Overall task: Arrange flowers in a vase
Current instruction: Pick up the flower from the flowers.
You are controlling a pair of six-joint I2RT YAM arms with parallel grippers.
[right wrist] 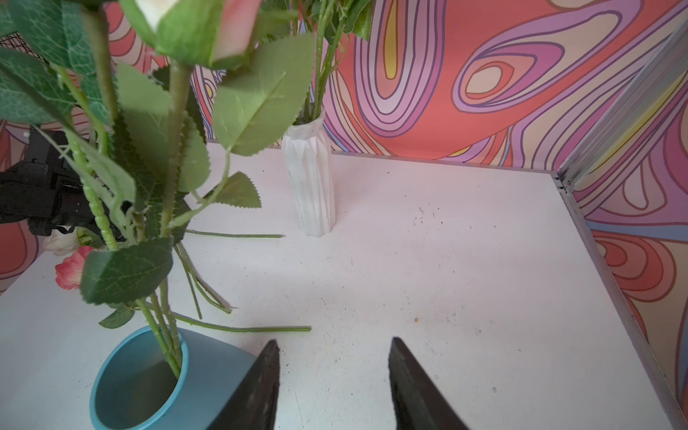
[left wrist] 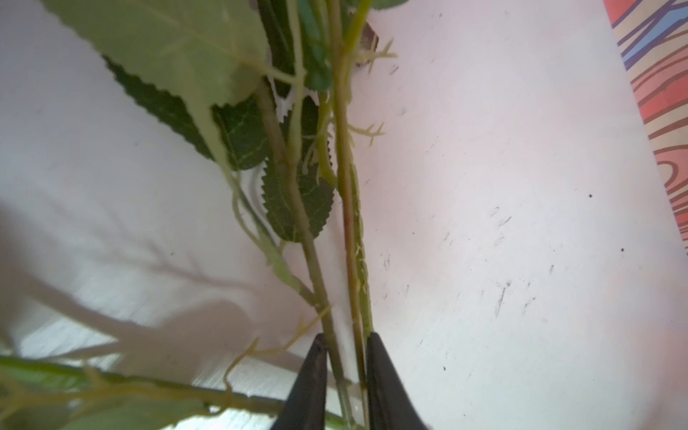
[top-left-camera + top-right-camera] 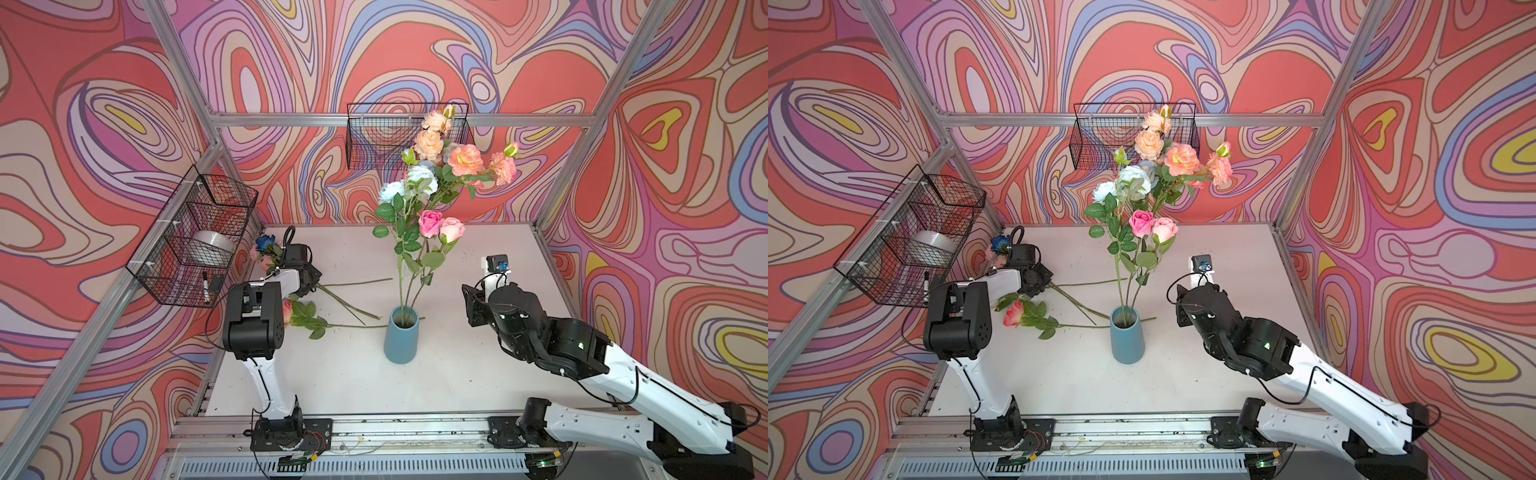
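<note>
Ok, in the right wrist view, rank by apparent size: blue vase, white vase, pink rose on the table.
Largest: blue vase, though nearest the camera and cropped.
Then: white vase, farther back.
Smallest: pink rose, partly behind a leaf.

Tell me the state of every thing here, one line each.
Left gripper: shut on two stems.
Right gripper: open, empty.
Blue vase: upright, holding pink roses.
White vase: upright, with stalks in it.
Loose rose: lying on the table.
</note>
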